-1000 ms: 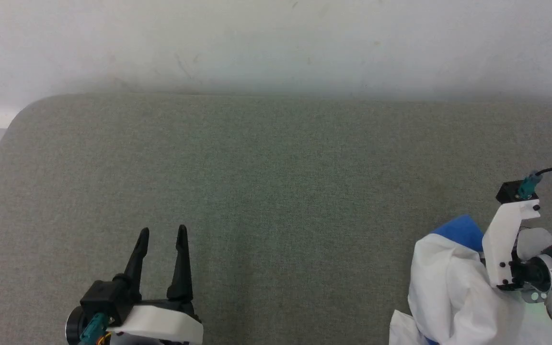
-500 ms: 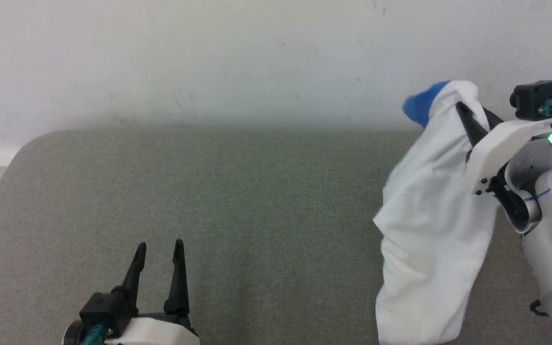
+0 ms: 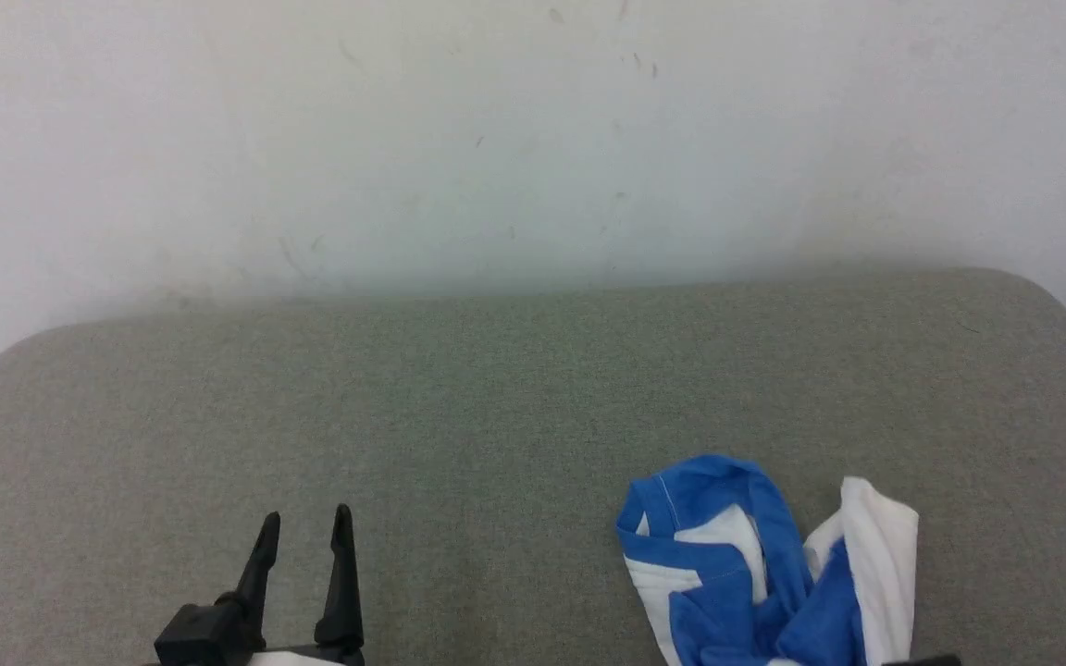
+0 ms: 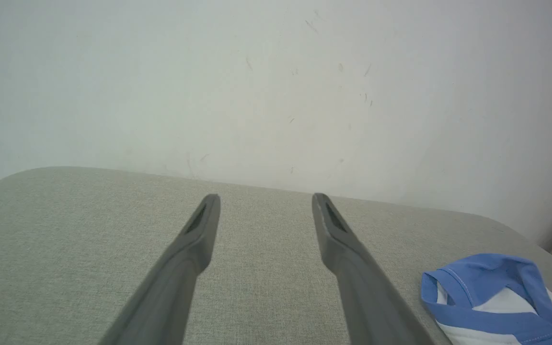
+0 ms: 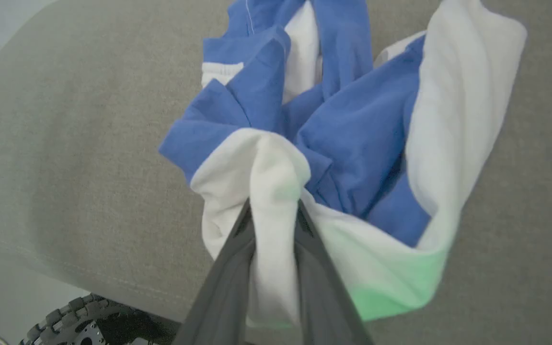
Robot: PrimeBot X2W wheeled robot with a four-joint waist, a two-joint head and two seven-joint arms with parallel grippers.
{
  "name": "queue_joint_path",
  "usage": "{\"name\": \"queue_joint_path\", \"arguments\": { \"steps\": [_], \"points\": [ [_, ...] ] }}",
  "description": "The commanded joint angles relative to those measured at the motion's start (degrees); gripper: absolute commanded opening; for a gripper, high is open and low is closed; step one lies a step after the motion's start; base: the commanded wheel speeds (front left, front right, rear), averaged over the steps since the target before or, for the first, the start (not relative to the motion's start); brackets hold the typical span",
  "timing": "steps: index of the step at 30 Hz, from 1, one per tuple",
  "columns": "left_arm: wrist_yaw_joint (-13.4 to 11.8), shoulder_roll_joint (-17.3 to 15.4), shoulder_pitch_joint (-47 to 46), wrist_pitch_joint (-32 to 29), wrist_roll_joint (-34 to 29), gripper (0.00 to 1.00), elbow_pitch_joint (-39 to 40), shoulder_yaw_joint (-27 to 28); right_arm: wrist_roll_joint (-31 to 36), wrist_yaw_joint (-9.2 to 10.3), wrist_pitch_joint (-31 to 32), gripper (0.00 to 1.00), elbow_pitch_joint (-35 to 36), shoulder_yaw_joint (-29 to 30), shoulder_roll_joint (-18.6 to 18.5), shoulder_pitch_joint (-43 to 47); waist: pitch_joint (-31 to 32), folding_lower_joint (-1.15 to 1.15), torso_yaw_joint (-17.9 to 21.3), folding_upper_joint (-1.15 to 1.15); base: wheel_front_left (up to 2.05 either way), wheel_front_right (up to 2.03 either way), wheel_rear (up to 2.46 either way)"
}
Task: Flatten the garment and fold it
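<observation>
Soft white T-shirt of thin jersey, with bright blue sleeves and neck band, lying crumpled in a heap at the near right of the grey-green cloth-covered table top, well apart from the plain white wall behind; right gripper pinched narrowly on a white fold at the heap's near side; risks, as judged: the pinch may hold several layers at once, so a lift would raise a bundle rather than spread it; the thin jersey may slip from so narrow a bite; cloth near the table's front edge may slide off; left gripper, fingers spread wide and empty, hovers over bare table at the near left, pointing toward the wall, well apart from the T-shirt; right fingers angle down into the heap from the near edge
</observation>
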State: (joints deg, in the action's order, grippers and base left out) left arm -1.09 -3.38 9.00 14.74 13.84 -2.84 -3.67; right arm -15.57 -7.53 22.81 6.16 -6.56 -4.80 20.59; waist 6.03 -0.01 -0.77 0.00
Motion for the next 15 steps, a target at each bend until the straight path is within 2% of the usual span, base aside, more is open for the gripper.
{"name": "queue_joint_path", "arguments": {
  "steps": [1, 2, 5, 9, 15],
  "points": [
    [-0.27, 0.02, 0.34, 0.26, -0.07, 1.00, -0.15, 0.13, 0.42, 0.04, 0.88, 0.55, 1.87, 0.25, 0.61, 2.06, -0.03, 0.01, 0.48, 0.00, 0.00, 0.00, 0.00],
    [-0.32, 0.01, 0.34, 0.26, -0.04, 1.00, -0.27, 0.16, 0.20, 0.04, 1.14, 1.00, 3.05, 0.37, 0.99, 3.57, -0.02, 0.01, 0.63, 0.00, 0.00, 0.00, 0.00],
    [-0.46, -0.08, 0.51, 0.21, 0.02, 1.00, -0.95, 0.05, 0.11, 0.04, -0.57, 1.00, 6.35, 0.34, 1.55, 4.79, 0.17, 0.01, 0.91, 0.00, 0.00, 0.00, 0.00],
    [-0.69, -0.22, 0.88, -0.11, 0.01, 1.00, -1.52, -0.19, 0.11, 0.04, -7.42, 1.00, 10.69, 1.08, 1.80, 2.67, 0.61, 0.01, 0.92, 0.00, 0.00, 0.00, 0.00],
    [-1.49, -0.38, 1.14, -1.44, -0.54, 1.00, -1.44, -0.93, 2.81, 0.04, -11.37, 1.00, 11.59, 5.33, 1.88, -0.68, 1.31, 0.01, 0.75, 0.00, 0.00, 0.00, 0.00]
  ]
}}
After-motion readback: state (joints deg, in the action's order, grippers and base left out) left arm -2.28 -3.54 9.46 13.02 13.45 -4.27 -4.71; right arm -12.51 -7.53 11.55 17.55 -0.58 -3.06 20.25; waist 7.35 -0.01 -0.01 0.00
